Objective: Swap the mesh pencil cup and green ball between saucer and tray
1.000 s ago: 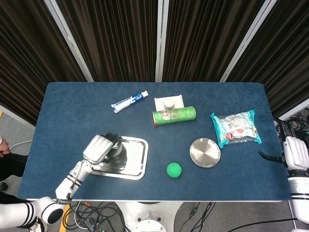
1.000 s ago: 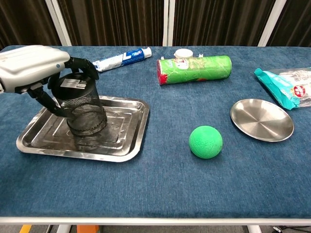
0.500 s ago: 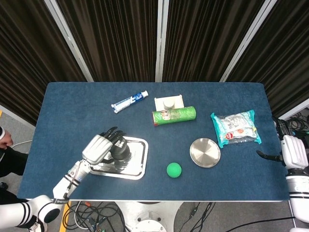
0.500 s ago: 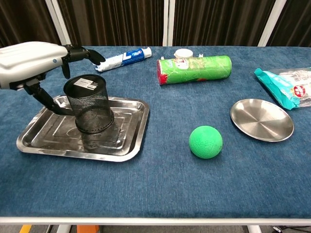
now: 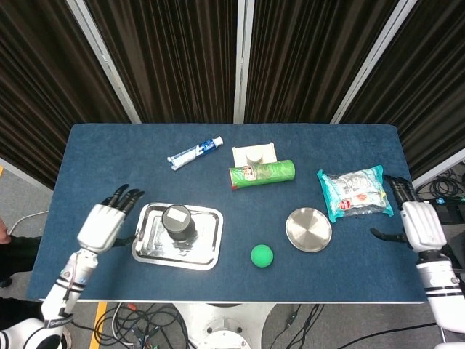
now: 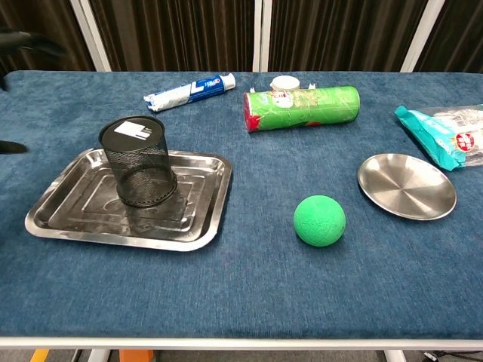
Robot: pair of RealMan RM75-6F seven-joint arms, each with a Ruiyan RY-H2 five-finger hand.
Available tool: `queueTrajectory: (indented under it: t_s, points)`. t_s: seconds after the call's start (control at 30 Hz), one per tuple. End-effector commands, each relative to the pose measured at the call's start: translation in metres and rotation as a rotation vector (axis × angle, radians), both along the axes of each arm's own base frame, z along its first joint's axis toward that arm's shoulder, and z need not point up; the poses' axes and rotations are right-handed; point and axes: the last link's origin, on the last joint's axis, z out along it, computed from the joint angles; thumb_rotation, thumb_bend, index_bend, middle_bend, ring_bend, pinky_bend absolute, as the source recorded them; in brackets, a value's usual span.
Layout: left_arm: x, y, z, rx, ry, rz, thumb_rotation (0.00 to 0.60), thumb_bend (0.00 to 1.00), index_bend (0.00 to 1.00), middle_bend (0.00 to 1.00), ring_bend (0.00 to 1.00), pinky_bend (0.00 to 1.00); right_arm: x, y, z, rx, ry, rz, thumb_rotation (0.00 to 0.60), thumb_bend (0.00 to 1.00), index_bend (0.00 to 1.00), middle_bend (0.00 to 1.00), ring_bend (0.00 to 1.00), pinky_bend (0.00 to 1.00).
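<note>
The black mesh pencil cup [image 5: 176,222] [image 6: 139,161] stands upside down on the steel tray [image 5: 206,244] [image 6: 192,216]. The green ball [image 5: 261,255] [image 6: 319,220] lies on the blue cloth between the tray and the empty round saucer [image 5: 308,230] [image 6: 407,185]. My left hand [image 5: 104,224] is open, fingers spread, just left of the tray and apart from it; in the chest view only its dark fingertips [image 6: 23,41] show at the left edge. My right hand [image 5: 412,220] is open at the table's right edge, beside the snack bag.
A green chip can [image 5: 261,174] [image 6: 301,107] lies on its side at mid-table, a white lidded tub [image 5: 253,155] behind it. A toothpaste tube [image 5: 195,153] [image 6: 190,90] is at the back left. A teal snack bag [image 5: 354,191] [image 6: 448,136] lies right of the saucer.
My left hand let go of the pencil cup and drew back to the left, off the tray. The cup stays on the tray. My right hand moved slightly toward the snack bag.
</note>
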Motion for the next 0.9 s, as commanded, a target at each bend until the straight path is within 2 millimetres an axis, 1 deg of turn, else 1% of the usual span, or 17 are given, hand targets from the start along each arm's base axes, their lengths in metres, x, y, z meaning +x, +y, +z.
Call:
queueTrajectory:
  t_s: [0.03,0.17,0.27,0.4,0.47,0.57,0.7,0.9]
  points:
    - [-0.029,-0.017,0.019,0.073,0.026,0.084,0.600,0.04,0.11,0.12,0.05,0.36,0.030,0.001,-0.024,0.107,0.060,0.104,0.600,0.00,0.00,0.08,0.00,0.27]
    - [-0.050,-0.030,0.024,0.112,0.042,0.114,0.600,0.04,0.11,0.12,0.05,0.33,0.063,0.005,-0.059,0.221,0.109,0.201,0.600,0.00,0.00,0.08,0.00,0.28]
    - [-0.061,-0.036,0.024,0.123,0.023,0.134,0.600,0.04,0.11,0.12,0.05,0.32,0.084,0.005,-0.084,0.292,0.143,0.251,0.600,0.00,0.00,0.08,0.00,0.29]
    - [-0.070,-0.041,0.023,0.123,0.012,0.152,0.600,0.04,0.11,0.12,0.05,0.32,0.104,0.005,-0.117,0.356,0.170,0.293,0.600,0.00,0.00,0.12,0.02,0.31]
    - [-0.075,-0.042,0.022,0.104,0.018,0.171,0.600,0.04,0.11,0.12,0.05,0.30,0.113,0.006,-0.133,0.393,0.179,0.308,0.600,0.00,0.00,0.12,0.03,0.32]
    - [-0.082,-0.042,0.020,0.081,0.018,0.198,0.600,0.04,0.11,0.12,0.05,0.28,0.124,0.010,-0.152,0.435,0.197,0.336,0.600,0.00,0.00,0.12,0.03,0.32]
    - [-0.088,-0.042,0.021,0.082,0.011,0.216,0.600,0.04,0.11,0.12,0.05,0.28,0.136,0.013,-0.168,0.465,0.209,0.358,0.600,0.00,0.00,0.12,0.03,0.32]
    - [-0.093,-0.042,0.021,0.089,0.000,0.230,0.600,0.04,0.11,0.12,0.05,0.28,0.145,0.015,-0.189,0.504,0.246,0.366,0.600,0.00,0.02,0.12,0.04,0.33]
